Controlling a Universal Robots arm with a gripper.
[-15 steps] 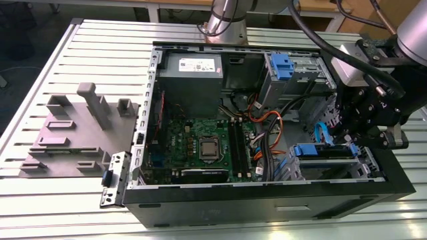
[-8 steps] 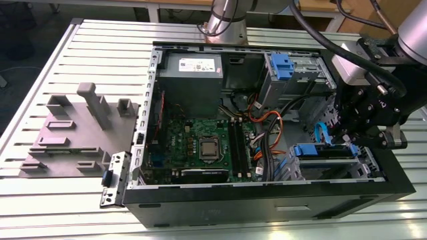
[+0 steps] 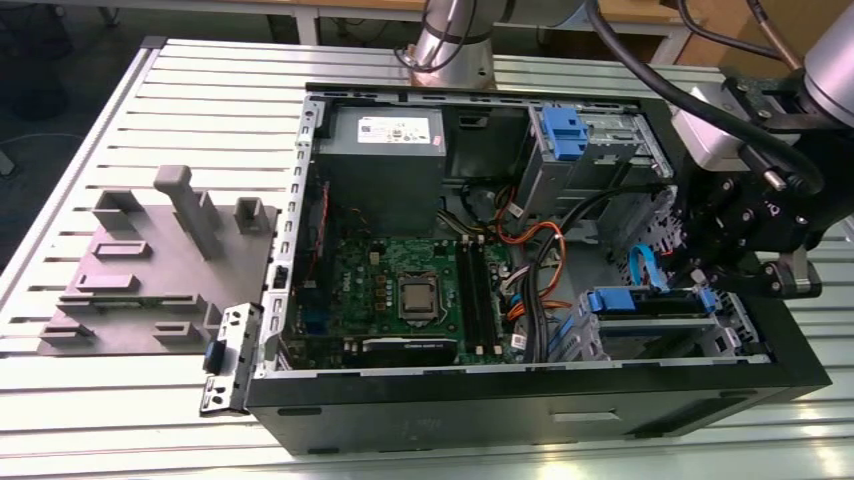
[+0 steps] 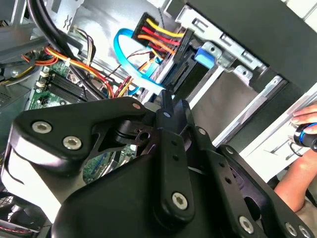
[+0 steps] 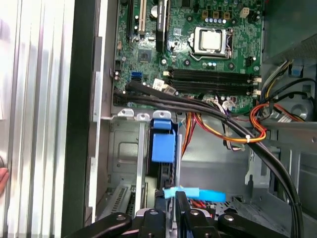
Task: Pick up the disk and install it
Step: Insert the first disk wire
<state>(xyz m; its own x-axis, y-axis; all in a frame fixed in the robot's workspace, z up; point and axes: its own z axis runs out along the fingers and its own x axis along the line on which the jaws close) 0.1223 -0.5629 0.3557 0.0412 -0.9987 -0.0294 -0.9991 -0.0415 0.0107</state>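
Aluminium slats, ribbed lengthwise, form the desk (image 3: pixel 80 150). At the exterior view's left a flat grey fixture plate (image 3: pixel 127 300) is laid on it, carrying several upright rectangular blocks. A small perforated metal bracket (image 3: pixel 227 358) is seen just beside the plate, against the corner of the computer case (image 3: pixel 534 405).

The case, of black sheet metal, lies open on its side. Within it, towards the exterior view's left, a grey power-supply box (image 3: pixel 380 150) with a white sticker is placed above the green motherboard (image 3: pixel 387 290), on which the square silver processor socket (image 3: pixel 418 296) is mounted. Bundled orange, yellow and black cables (image 3: pixel 527 255) run beside the board. A ribbed blue plastic latch (image 3: pixel 561 130) sits on the upper drive cage.

Further to the exterior view's right, the disk (image 3: pixel 647 302) is seen in the lower drive bay, edge-on; its blue plastic rail (image 5: pixel 163 147) is shown in the first wrist view, while its metal body is largely hidden by the grey cage. A flat blue ribbon cable (image 3: pixel 646 265) curves just above it.

The black, matt tool (image 3: pixel 694 272) is held directly over this bay, near the disk. The tool is slightly open. In the second wrist view a person's hand (image 4: pixel 303 124) is seen beyond the case wall.
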